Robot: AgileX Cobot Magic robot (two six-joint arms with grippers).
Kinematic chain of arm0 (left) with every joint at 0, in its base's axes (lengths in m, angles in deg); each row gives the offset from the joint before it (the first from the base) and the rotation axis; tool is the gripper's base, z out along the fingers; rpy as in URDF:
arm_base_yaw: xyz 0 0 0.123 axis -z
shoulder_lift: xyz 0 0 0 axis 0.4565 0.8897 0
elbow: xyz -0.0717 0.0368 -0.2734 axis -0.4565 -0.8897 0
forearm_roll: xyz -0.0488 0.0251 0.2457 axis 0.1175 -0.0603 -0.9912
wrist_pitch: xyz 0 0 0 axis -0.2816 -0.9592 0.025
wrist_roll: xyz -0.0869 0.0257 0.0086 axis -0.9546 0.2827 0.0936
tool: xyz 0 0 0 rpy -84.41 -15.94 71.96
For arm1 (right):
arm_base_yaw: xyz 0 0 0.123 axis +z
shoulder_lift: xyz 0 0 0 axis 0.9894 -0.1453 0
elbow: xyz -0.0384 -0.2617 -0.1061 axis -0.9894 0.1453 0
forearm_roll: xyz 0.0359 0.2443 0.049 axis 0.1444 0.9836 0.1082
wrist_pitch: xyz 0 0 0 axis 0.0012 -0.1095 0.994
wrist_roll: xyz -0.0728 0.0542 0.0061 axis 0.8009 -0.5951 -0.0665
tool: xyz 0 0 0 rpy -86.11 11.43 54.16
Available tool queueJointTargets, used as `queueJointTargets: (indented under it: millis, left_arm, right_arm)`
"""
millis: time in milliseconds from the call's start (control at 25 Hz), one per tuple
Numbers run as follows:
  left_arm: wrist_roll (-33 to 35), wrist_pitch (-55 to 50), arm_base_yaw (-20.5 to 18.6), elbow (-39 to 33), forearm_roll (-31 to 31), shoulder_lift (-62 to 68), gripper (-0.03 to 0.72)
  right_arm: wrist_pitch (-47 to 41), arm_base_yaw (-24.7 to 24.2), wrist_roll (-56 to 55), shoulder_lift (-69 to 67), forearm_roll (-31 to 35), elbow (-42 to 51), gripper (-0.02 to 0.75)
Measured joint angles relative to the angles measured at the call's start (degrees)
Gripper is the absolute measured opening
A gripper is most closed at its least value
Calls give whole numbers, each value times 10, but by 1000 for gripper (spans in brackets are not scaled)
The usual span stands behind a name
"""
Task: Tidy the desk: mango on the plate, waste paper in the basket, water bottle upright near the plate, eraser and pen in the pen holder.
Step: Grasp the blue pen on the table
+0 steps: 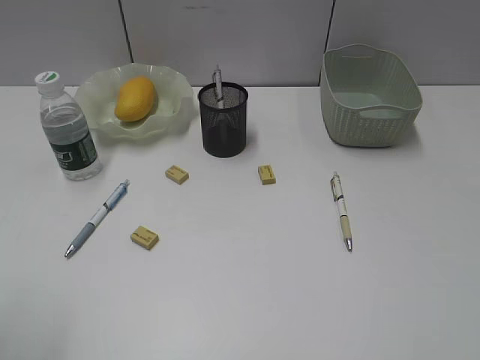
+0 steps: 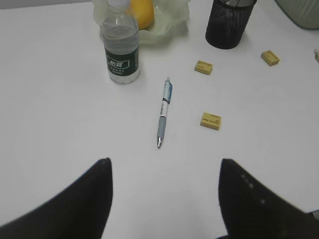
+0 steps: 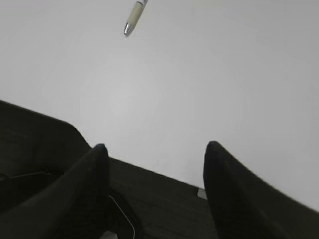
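Note:
On the white desk (image 1: 247,300) the mango (image 1: 135,98) lies on the wavy green plate (image 1: 169,120). The water bottle (image 1: 67,135) stands upright left of the plate. A pen (image 1: 217,84) sticks out of the black mesh pen holder (image 1: 223,120). A blue pen (image 1: 97,217) lies front left, a cream pen (image 1: 341,210) right of centre. Three tan erasers (image 1: 177,174) (image 1: 267,174) (image 1: 145,237) lie loose. The basket (image 1: 367,94) stands back right. No waste paper shows. My left gripper (image 2: 164,164) is open above the desk, short of the blue pen (image 2: 163,113). My right gripper (image 3: 154,149) is open over the desk's front edge.
A grey partition wall (image 1: 225,37) runs behind the desk. In the right wrist view the dark floor and robot base (image 3: 45,164) lie below the desk edge, and the cream pen's tip (image 3: 132,20) shows at the top.

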Motion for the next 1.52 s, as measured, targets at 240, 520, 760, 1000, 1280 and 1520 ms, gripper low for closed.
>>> queueJointTargets:
  millis: [240, 520, 760, 1000, 1280, 1520]
  left_arm:
    - [18, 81, 0, 0, 20, 170, 508]
    - [78, 153, 2, 1, 60, 354, 508]
    - [90, 190, 54, 32, 48, 456, 509]
    - [92, 188, 76, 106, 40, 578, 509]
    - [92, 162, 77, 206, 36, 717, 509]
    - [92, 139, 78, 283, 6, 805, 509]
  right_arm:
    - [0, 0, 0, 74, 1, 0, 478]
    - [0, 0, 0, 120, 2, 1, 478]
    - [0, 0, 0, 138, 4, 1, 477]
    - [0, 0, 0, 155, 4, 1, 477]
    - [0, 0, 0, 184, 4, 1, 477]
    - [0, 0, 0, 188, 4, 1, 477]
